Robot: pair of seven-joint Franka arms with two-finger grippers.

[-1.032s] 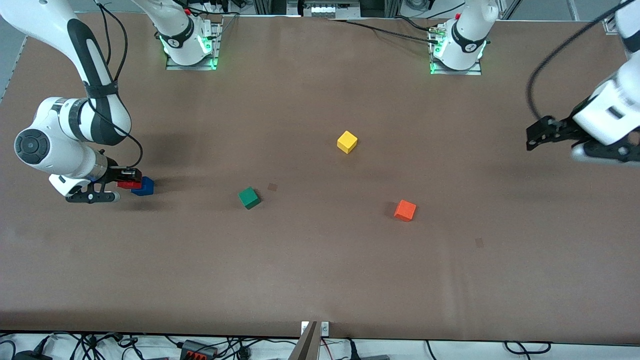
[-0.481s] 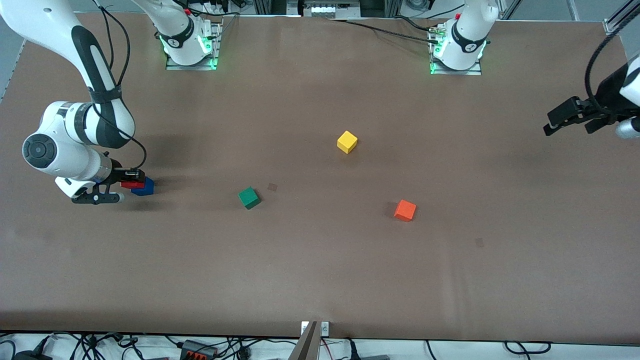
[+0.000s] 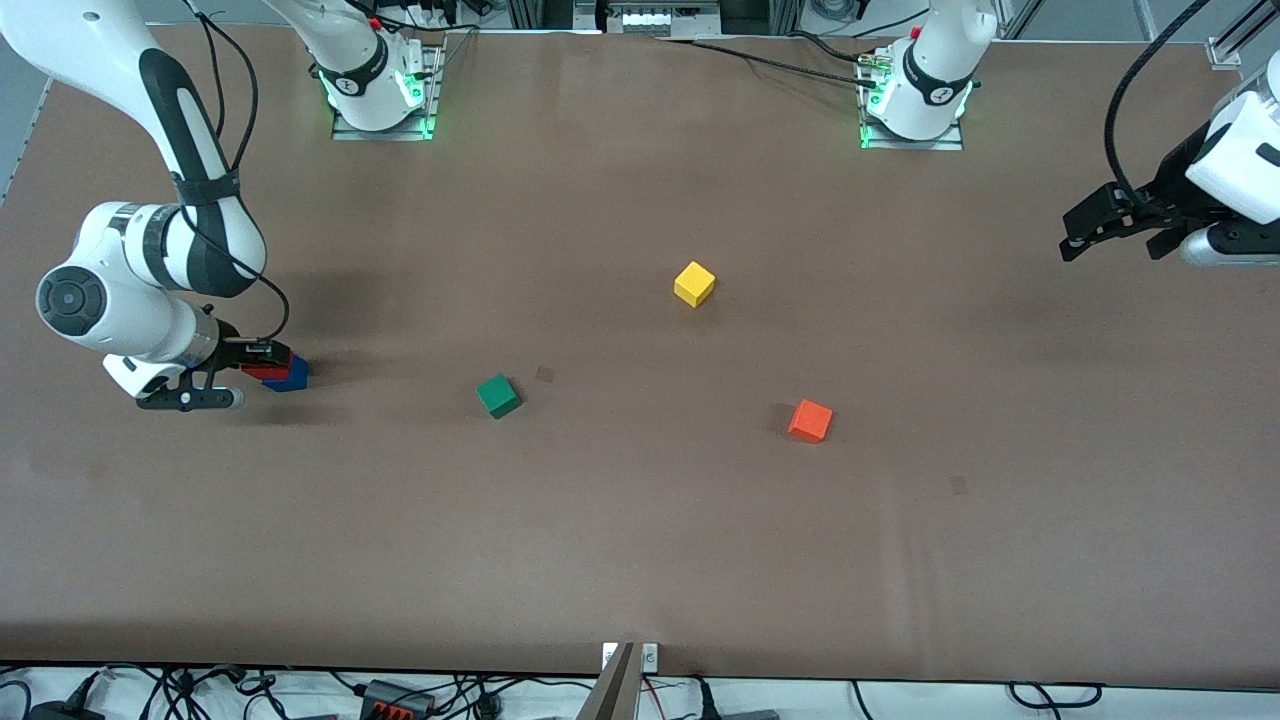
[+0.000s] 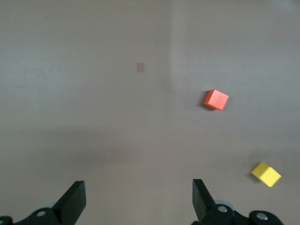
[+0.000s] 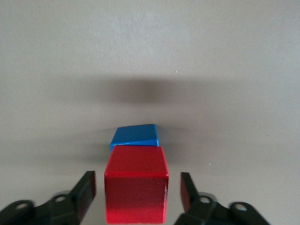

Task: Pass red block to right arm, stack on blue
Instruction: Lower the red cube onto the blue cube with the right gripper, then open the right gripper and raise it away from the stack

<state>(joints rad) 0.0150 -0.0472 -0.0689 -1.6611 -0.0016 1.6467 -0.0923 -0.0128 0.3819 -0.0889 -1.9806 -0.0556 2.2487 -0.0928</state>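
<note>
The right gripper (image 5: pixel 136 192) has its fingers spread a little wider than the red block (image 5: pixel 136 190), with a visible gap on each side, so it looks like it has let go. The red block sits on the blue block (image 5: pixel 135 136), though set back so a strip of blue top pokes out (not a perfectly square stack). From the front camera the pair (image 3: pixel 272 372) is down at the right arm's end of the table, and a second ago the gripper (image 3: pixel 262 360) was in much the same spot but looked closed on the red.

My read: the release just happened, so what remains is backing out without nudging it.

The left gripper (image 4: pixel 138 199) is wide open and empty, and it has pulled away toward its own table edge (image 3: pixel 1110 215). The green (image 3: pixel 498 395), yellow (image 3: pixel 694 284) and orange (image 3: pixel 810 421) blocks are untouched.
</note>
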